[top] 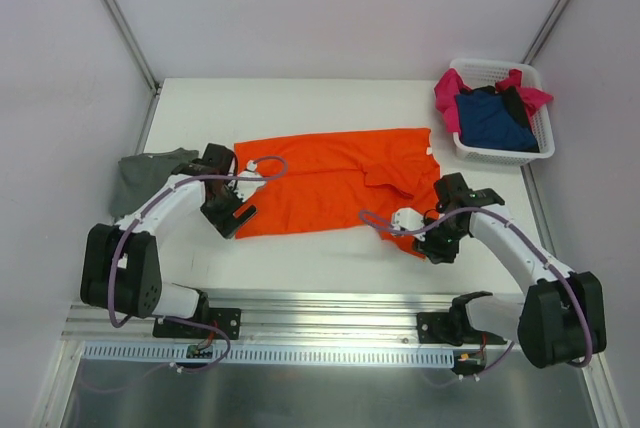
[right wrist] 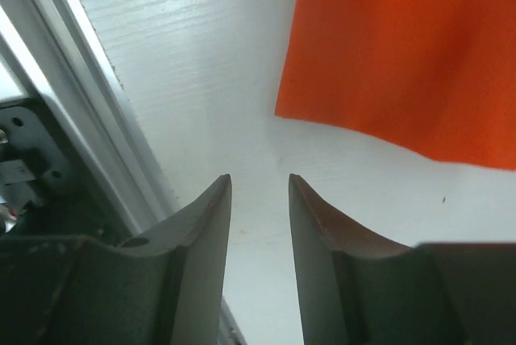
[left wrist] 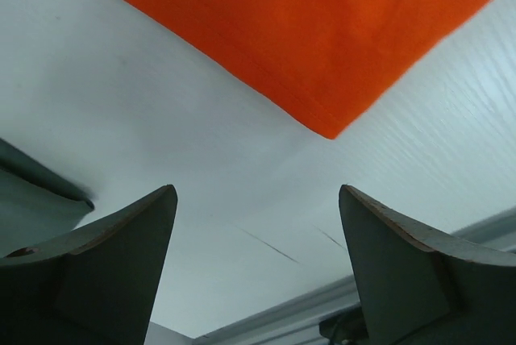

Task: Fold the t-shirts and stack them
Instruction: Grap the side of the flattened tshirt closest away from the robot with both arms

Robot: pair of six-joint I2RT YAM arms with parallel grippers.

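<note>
The orange t-shirt [top: 330, 183] lies spread flat in the middle of the white table, partly folded at its right side. My left gripper [top: 230, 218] is open wide and empty just off the shirt's near left corner [left wrist: 326, 123], above bare table [left wrist: 256, 188]. My right gripper [top: 437, 246] is open by a narrow gap and empty [right wrist: 259, 176], just short of the shirt's near right corner [right wrist: 379, 63]. The grey-green t-shirt [top: 150, 176] lies folded at the table's left edge. The magenta t-shirt [top: 447, 96] and the navy t-shirt [top: 495, 120] sit in the basket.
The white slatted basket [top: 497, 154] stands at the far right corner of the table. A metal rail [top: 330, 303] runs along the near edge and shows in the right wrist view [right wrist: 81, 103]. Pale walls enclose the table on three sides.
</note>
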